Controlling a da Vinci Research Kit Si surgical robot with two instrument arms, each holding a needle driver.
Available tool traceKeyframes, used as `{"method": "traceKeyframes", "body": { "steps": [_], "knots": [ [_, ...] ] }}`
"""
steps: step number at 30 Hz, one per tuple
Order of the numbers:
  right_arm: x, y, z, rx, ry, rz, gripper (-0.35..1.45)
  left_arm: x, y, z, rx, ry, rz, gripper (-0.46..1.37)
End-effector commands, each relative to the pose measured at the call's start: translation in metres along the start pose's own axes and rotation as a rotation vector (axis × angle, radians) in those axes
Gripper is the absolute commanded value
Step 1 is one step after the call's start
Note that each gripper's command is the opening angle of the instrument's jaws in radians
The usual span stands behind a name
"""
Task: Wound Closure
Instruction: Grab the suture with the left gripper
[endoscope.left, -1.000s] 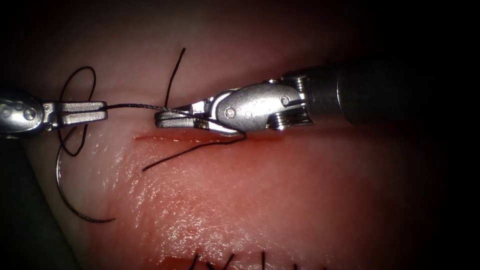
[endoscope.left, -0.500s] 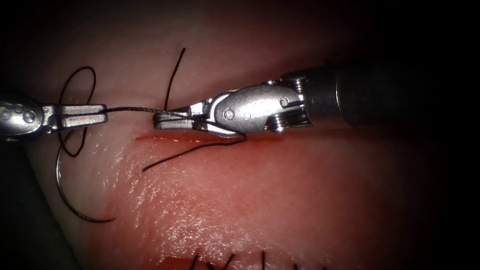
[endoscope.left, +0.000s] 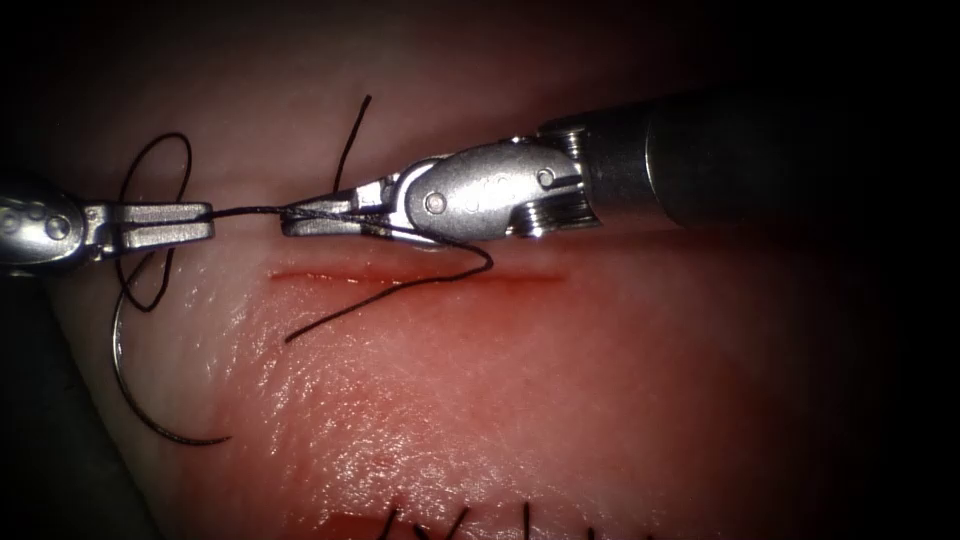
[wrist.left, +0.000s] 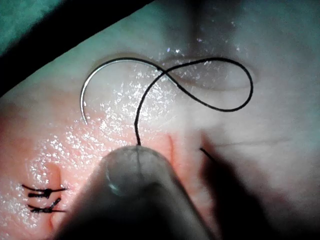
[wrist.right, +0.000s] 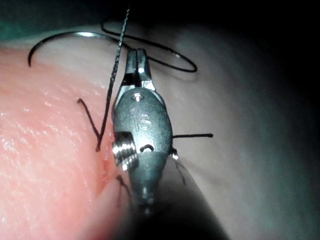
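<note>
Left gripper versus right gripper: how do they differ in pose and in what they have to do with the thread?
The left gripper is shut on the thread left of the cut; the right gripper lies above the cut with thread draped across it. The left enters level, the right slopes down leftward. Neither holds the needle, which lies free on the tissue.

- The endoscope view is taken from above and in front of the tissue; the cut is seen running across, with the left tool entering from the left edge and the right tool from the right.
- The left wrist view is aimed along its own shaft, very close, at the needle and a loop of thread on the tissue.
- The right wrist view is aimed along its shaft at the right tool, very close.
- The needle, the thread and the tissue are shared by all three views; the needle and thread are seen beyond the right tool in its wrist view.
</note>
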Motion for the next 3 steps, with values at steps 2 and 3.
{"method": "traceKeyframes", "body": {
  "steps": [2, 3],
  "knots": [
    [-0.0002, -0.0002, -0.0001, 0.002, -0.001, -0.003, -0.35, -0.0002, -0.0001, -0.0002, -0.003, 0.002, 0.001, -0.26],
    [-0.0002, -0.0002, -0.0002, 0.002, -0.001, -0.003, -0.35, -0.0003, 0.0000, -0.0002, -0.002, 0.003, 0.000, -0.25]
  ]
}}
